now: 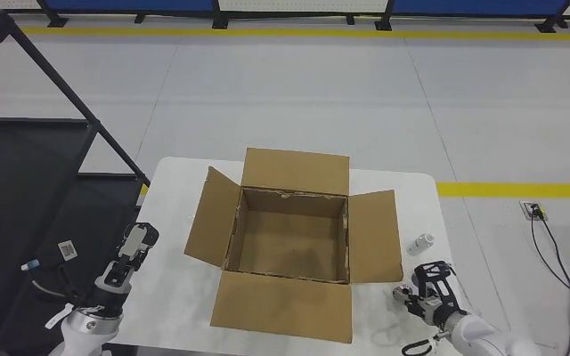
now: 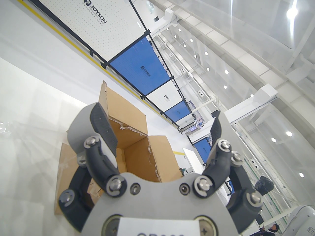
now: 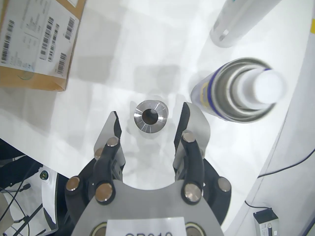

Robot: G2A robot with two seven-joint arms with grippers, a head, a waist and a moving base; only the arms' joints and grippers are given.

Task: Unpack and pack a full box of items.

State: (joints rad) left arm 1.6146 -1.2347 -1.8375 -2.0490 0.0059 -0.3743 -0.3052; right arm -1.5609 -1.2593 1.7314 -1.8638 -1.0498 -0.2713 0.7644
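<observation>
Notably, a barcoded label (image 3: 37, 25) sits on the box (image 1: 280, 307) flap.

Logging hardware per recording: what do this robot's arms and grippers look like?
Matching pair: left gripper and right gripper have silver-grey finger plates, ribbed black pads, black curved links with round silver bolts, and a white printed label on the base. The arms are white.

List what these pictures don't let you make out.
Top view: what stands by the right gripper is too small and partly covered by it.
Right wrist view: the clear bottle is cut off by the edge.
Left wrist view: the inside of the box is hidden by its walls and the left gripper.
</observation>
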